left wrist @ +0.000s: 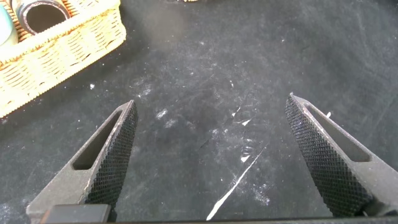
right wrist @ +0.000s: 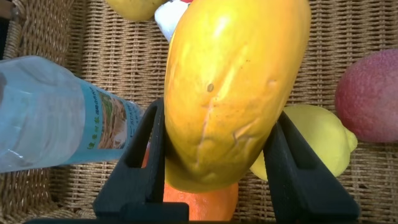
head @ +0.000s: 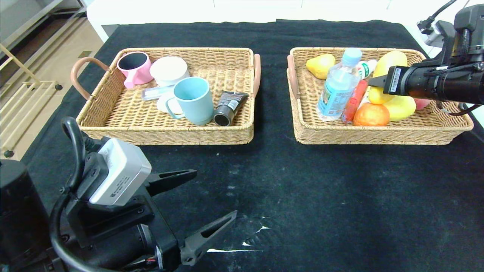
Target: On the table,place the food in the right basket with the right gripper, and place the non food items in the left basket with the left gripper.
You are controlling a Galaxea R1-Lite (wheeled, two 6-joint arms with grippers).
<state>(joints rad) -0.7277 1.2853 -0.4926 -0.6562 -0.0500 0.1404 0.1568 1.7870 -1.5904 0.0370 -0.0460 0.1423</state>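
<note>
Jaws of the right gripper (right wrist: 214, 165) are opening around one mango (right wrist: 233, 87) over the right basket (head: 378, 134); left gripper (head: 206, 206) jaws gape.

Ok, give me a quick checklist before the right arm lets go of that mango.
1. Right gripper opening around the mango: ok.
2. Mango over the right basket: ok.
3. Free wicker directly under the mango: not ok, bottle, lemon and orange fruit crowd it.
4. Mango already resting on something: cannot tell.
5. Left gripper open, parked over the table: ok.
6. Mug and tube in the left basket: ok.
</note>
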